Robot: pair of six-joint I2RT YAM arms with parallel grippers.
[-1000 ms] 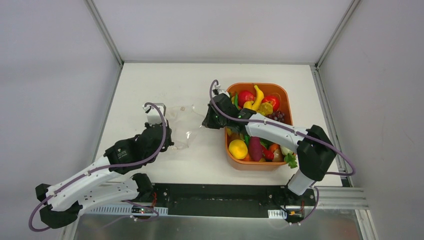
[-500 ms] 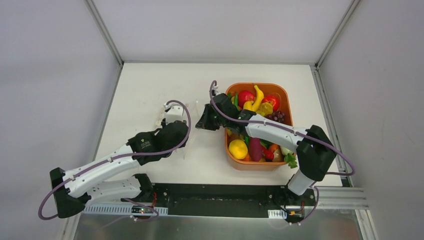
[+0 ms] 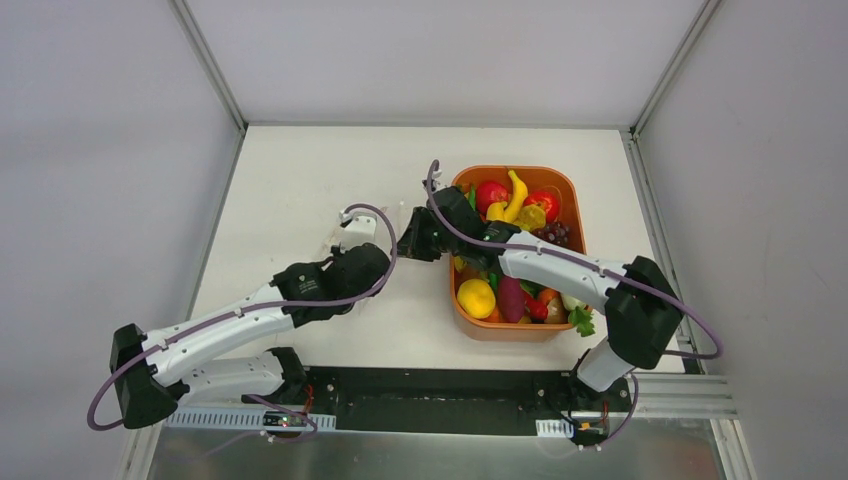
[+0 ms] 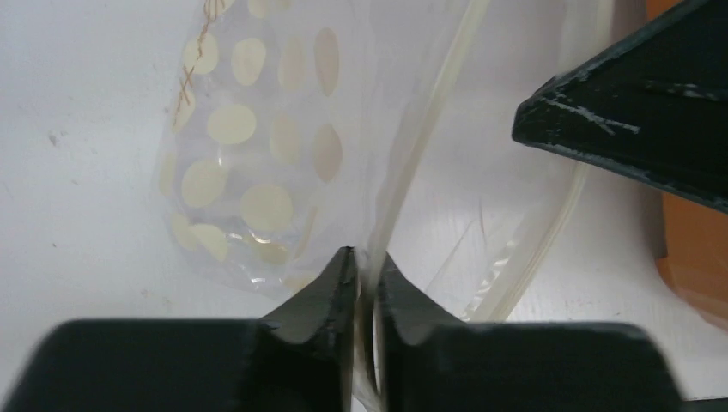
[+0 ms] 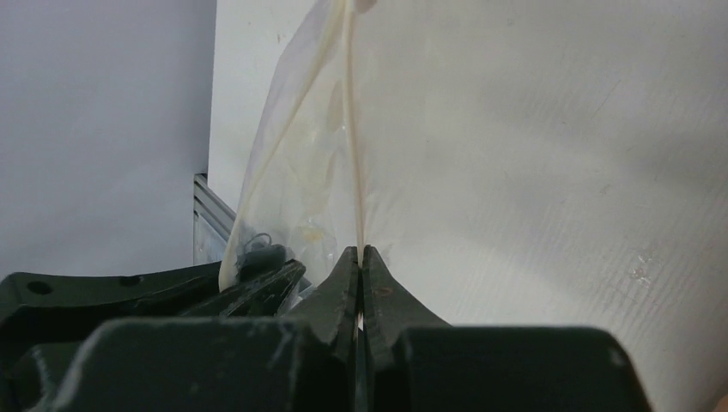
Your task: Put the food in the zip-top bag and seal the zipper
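Observation:
The clear zip-top bag with white dots hangs bunched between my two grippers, left of the tray. My left gripper is shut on one zipper strip. My right gripper is shut on a thin zipper strip, with the bag opening to its left. In the top view the grippers nearly touch and the bag hardly shows. The food lies in the orange tray: a yellow lemon, purple grapes, a red apple and a banana.
The right arm crosses over the tray's middle. The tray's edge shows at the right of the left wrist view, under the right gripper's finger. The left gripper's body sits at the lower left of the right wrist view.
My left arm has swung right, carrying its edge of the bag up to the right gripper. The bag went from held spread in the air to bunched between the grippers. The right gripper barely moved.

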